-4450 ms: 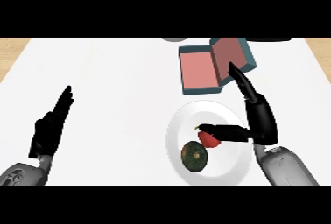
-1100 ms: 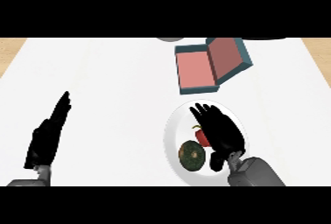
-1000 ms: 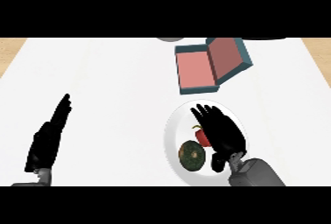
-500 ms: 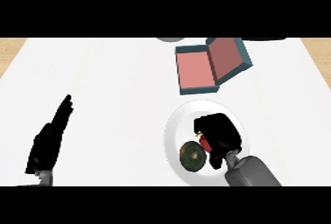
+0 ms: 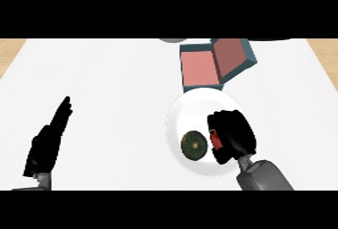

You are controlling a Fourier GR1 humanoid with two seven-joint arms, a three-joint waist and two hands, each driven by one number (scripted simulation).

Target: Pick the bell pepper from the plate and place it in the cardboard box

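1. The right hand [image 5: 230, 136] sits over the right half of the white plate [image 5: 191, 100], its fingers curled down around the bell pepper [image 5: 214, 136]; only a thin red sliver of the pepper shows at the hand's left edge
2. So the pepper is on the plate, almost wholly hidden under the curled fingers, and I judge it grasped but not yet lifted
3. What could go wrong: with so little of the pepper showing I cannot tell how well the fingers wrap it, so it might roll out as the hand rises
4. Just to the left of the hand lies a dark green round vegetable [image 5: 193, 145], touching or nearly touching the fingers; a sideways drag could knock it across the plate or off it
5. The cardboard box [image 5: 201, 69] stands just beyond the plate's far rim, open, with its lid [image 5: 231, 53] tilted up on the right; a carry that comes in from the right could catch that lid
6. The left hand [image 5: 46, 143] rests open near the lower left, fingers straight, well apart from everything else
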